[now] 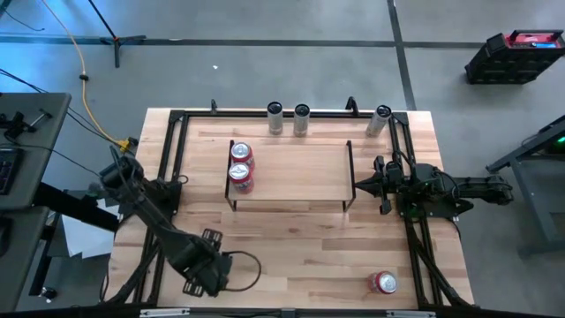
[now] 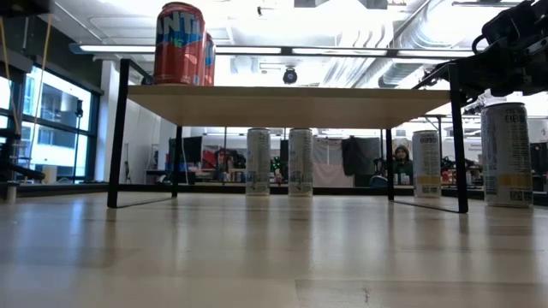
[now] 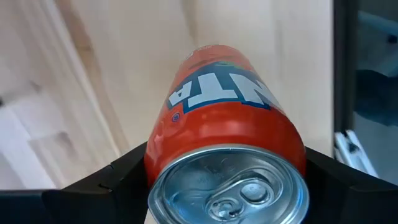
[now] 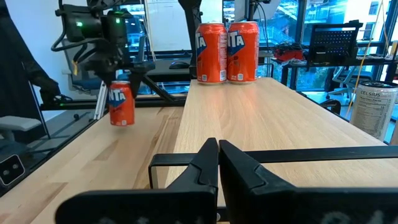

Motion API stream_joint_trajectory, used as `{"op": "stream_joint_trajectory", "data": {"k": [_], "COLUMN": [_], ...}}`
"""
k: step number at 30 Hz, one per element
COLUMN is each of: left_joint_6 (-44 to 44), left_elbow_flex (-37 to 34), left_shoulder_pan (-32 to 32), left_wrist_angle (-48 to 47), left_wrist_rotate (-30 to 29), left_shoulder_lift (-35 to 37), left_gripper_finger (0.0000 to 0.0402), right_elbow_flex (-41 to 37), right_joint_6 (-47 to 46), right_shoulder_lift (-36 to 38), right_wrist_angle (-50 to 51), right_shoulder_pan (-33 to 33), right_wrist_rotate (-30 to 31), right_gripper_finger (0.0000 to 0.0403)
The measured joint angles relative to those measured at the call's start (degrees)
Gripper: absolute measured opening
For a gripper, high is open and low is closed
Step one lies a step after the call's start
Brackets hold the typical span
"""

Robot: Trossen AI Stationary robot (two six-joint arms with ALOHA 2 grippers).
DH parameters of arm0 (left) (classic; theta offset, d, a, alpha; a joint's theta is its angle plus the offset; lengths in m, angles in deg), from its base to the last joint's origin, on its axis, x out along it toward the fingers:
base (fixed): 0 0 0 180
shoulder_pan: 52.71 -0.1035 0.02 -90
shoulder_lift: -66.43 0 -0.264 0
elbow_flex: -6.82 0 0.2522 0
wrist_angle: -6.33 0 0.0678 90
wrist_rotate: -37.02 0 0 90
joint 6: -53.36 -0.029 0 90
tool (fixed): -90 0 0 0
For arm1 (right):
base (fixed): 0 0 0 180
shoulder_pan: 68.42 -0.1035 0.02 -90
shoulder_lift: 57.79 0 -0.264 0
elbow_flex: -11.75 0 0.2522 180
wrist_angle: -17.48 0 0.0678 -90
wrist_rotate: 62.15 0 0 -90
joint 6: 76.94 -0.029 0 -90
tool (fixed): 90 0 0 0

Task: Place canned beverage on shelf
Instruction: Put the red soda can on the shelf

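Observation:
An orange canned beverage (image 3: 227, 118) hangs between the fingers of my left gripper (image 4: 118, 84) over the table's near left part. In the high view my left gripper (image 1: 210, 269) hides it. The shelf (image 1: 291, 172), a light-wood board on a black wire frame, stands mid-table. Two orange cans (image 1: 240, 165) stand upright on the shelf's left end (image 2: 180, 43). My right gripper (image 1: 381, 185) waits shut and level beside the shelf's right end rail, touching nothing. My left gripper pinches the orange can's side wall just below its top rim (image 3: 155, 168), one finger (image 3: 112, 183) on each side. The fingers come from above, pointing down. The can (image 4: 121, 104) hangs upright below them, lifted clear of the table.
Three slim cans (image 1: 274, 119) (image 1: 301, 119) (image 1: 380, 119) stand along the table's far edge behind the shelf. Another can (image 1: 384, 283) sits near the near right corner. Black rails (image 1: 172, 159) run along the table's sides. Bare wood lies between my left gripper and the shelf.

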Motion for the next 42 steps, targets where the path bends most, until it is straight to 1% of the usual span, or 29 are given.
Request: {"op": "stream_joint_trajectory", "data": {"k": [2, 7, 9, 14, 17, 21, 25, 29, 37, 42], "left_joint_6": [-0.6, -0.3, -0.2, 1.6, 2.2, 0.3, -2.0, -2.2, 2.1, 4.3], "left_elbow_flex": [0.0, 0.0, 0.0, 0.0, 0.0, 0.1, 0.5, 0.1, 0.0, 0.0], "left_shoulder_pan": [-0.6, -1.3, -1.5, -2.0, -1.9, -1.9, -1.9, -1.9, -1.9, -1.9], "left_wrist_angle": [-0.1, -0.3, -0.2, 0.2, 0.4, 1.9, 2.8, 2.3, 1.7, 1.3], "left_wrist_rotate": [-0.4, 0.3, 0.3, -0.2, -1.5, -2.1, -0.3, 0.6, 1.6, 3.5], "left_shoulder_lift": [0.0, 0.0, 0.0, 0.0, -0.1, -2.4, -5.2, -6.3, -5.5, -5.5], "left_gripper_finger": [0.0287, 0.0317, 0.0323, 0.0324, 0.0324, 0.0324, 0.0325, 0.0325, 0.0327, 0.0342], "right_elbow_flex": [0.0, 0.0, 0.0, 0.0, 0.0, 0.0, 0.0, 0.0, 0.0, 0.0], "right_joint_6": [0.0, 0.0, 0.0, 0.0, 0.0, 0.0, 0.0, 0.0, 0.0, 0.0], "right_shoulder_lift": [0.0, 0.0, 0.0, 0.0, 0.0, 0.0, 0.0, 0.0, 0.0, 0.0], "right_wrist_angle": [0.0, 0.0, 0.0, 0.0, 0.0, 0.0, 0.0, 0.0, 0.0, 0.0], "right_shoulder_pan": [0.0, 0.0, 0.0, 0.0, 0.0, 0.0, 0.0, 0.0, 0.0, 0.0], "right_wrist_rotate": [0.0, 0.0, 0.0, 0.0, 0.0, 0.0, 0.0, 0.0, 0.0, 0.0], "right_gripper_finger": [0.0000, 0.0000, 0.0000, 0.0000, 0.0000, 0.0000, 0.0000, 0.0000, 0.0000, 0.0000]}}
